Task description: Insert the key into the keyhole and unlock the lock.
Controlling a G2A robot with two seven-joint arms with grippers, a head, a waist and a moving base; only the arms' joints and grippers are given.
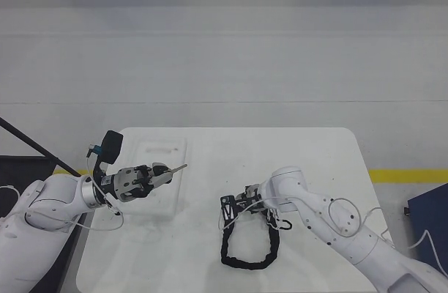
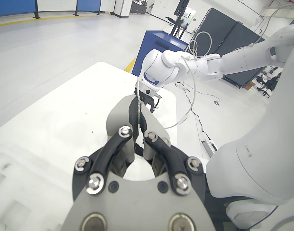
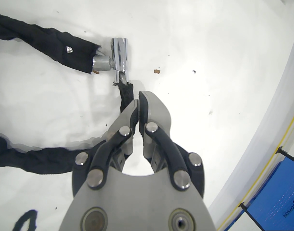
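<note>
Closest of all are my two grippers. Under them is the big white table [image 1: 319, 154]. On its left side lies a white tray [image 1: 168, 146], and my left gripper [image 1: 159, 174] hangs over it. Near the middle of the table lies the black chain [image 1: 244, 262], bent in a loop. Its two ends meet at the shiny lock [image 3: 120, 57]. My right gripper [image 3: 138, 97] is just beside the lock, right next to the chain's cloth end. Its fingers are pressed together, and I cannot tell if they pinch any cloth. My left fingers are squeezed tight on the small key [image 2: 138, 90]. The thin key sticks out past the tips, pointing right, well apart from the lock.
</note>
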